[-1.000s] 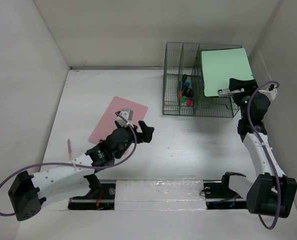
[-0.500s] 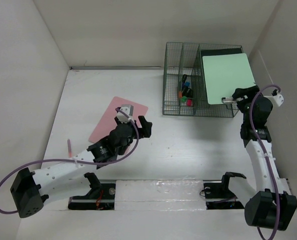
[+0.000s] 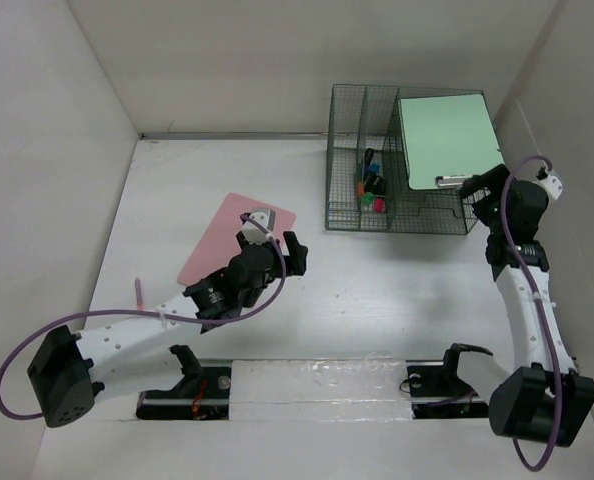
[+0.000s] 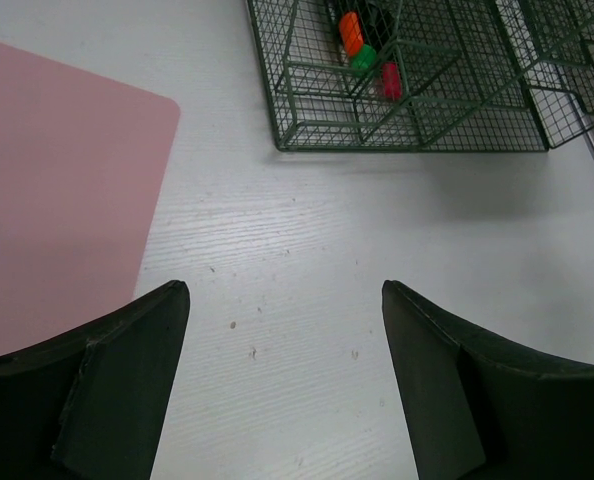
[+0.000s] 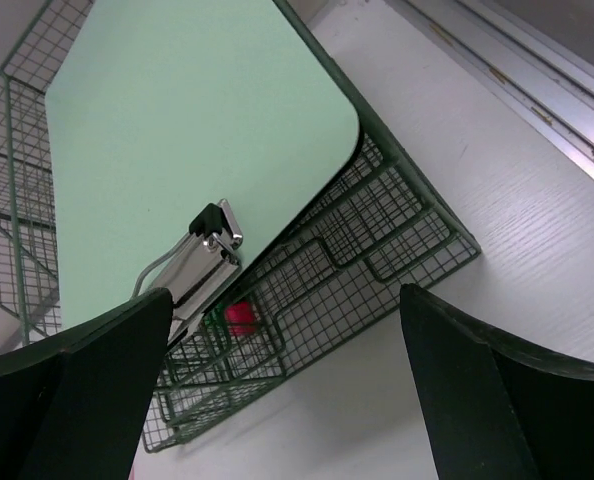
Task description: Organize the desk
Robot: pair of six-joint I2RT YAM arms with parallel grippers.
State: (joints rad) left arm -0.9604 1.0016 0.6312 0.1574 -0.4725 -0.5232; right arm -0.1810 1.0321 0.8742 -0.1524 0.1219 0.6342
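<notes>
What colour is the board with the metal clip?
The flat clipboard is mint green; right wrist view.
</notes>
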